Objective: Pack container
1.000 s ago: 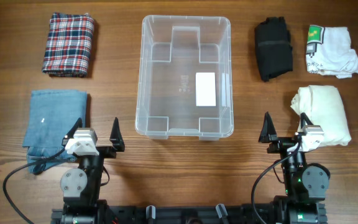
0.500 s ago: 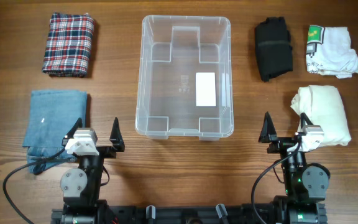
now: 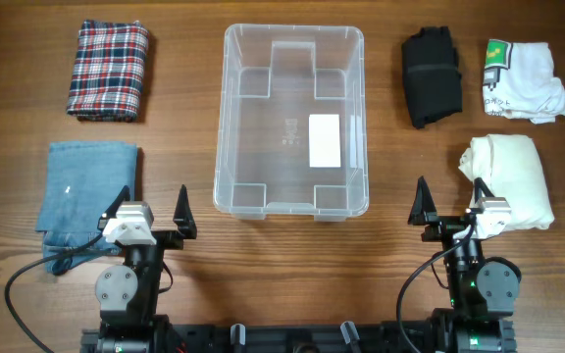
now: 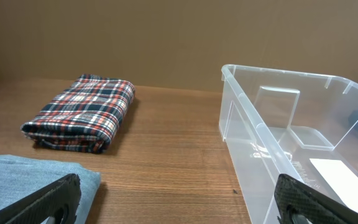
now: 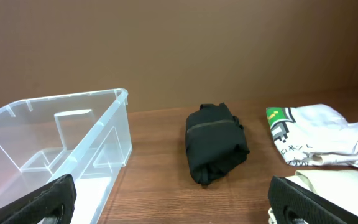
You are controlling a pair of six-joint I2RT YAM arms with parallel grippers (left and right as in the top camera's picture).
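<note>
The container [image 3: 220, 118] is a clear plastic bin at the table's centre with nothing inside and a white label [image 3: 324, 140] on its base. My left gripper [image 3: 153, 198] stands open near the front edge, left of the bin's near corner, holding nothing. My right gripper [image 3: 450, 193] is open too, to the right of the bin. In the left wrist view the left gripper [image 4: 178, 205] spans bare wood, with the container [image 4: 272, 78] on its right. The right gripper [image 5: 173, 202] faces bare wood, the container [image 5: 61, 102] at its left.
Folded clothes lie around the bin: plaid cloth [image 3: 108, 70] far left, blue denim [image 3: 86, 196] near left beside the left arm, black garment [image 3: 432, 76] and white printed shirt [image 3: 523, 81] far right, cream garment [image 3: 510, 179] near right, by the right gripper.
</note>
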